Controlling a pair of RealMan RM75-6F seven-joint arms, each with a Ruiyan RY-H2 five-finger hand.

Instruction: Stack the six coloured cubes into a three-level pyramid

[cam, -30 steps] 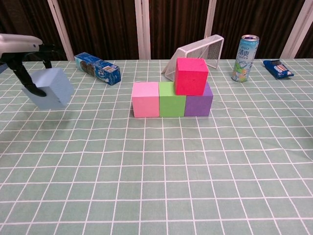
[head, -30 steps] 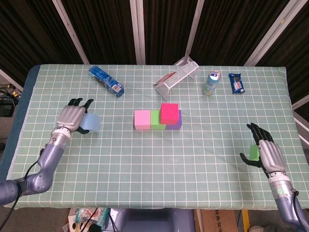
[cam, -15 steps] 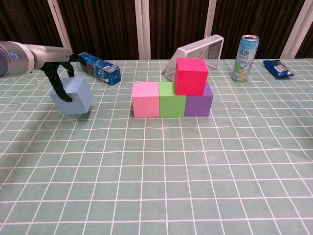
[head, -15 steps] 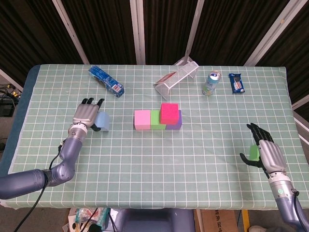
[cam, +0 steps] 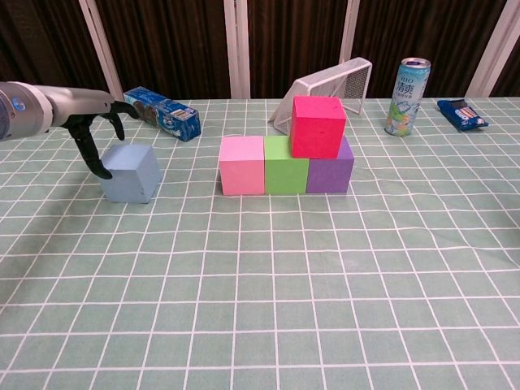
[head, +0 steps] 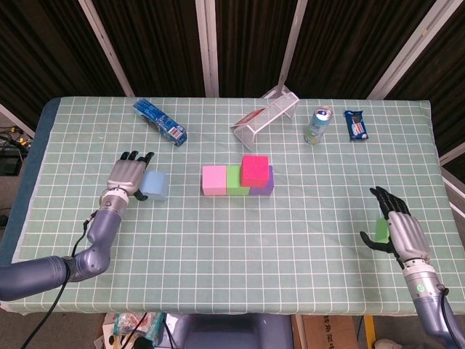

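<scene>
Within the last second the left hand (cam: 96, 134) had carried the blue cube (cam: 130, 172) inward, toward the row, and down; half a second earlier the cube hung tilted in its fingers, and now it sat flat on the desk (cam: 268, 284), just to the hand's inner side. The fingers (cam: 99, 162) still lay against the cube's outer face with the rest arched over its top, so it read as grasped, or only just being let go; which of the two could not be told for sure.

The cube stood well short of the row on the hand's inner side: pink cube (cam: 241, 165), green cube (cam: 285, 164) and purple cube (cam: 331, 169) touching, with the red cube (cam: 317, 126) on top over the green-purple seam. The second level therefore lacked one cube, over pink and green, and blue was probably meant for it.

The right hand (head: 397, 230), far off at the near edge, was curled around a small green cube (head: 381, 229), likely the cap
</scene>
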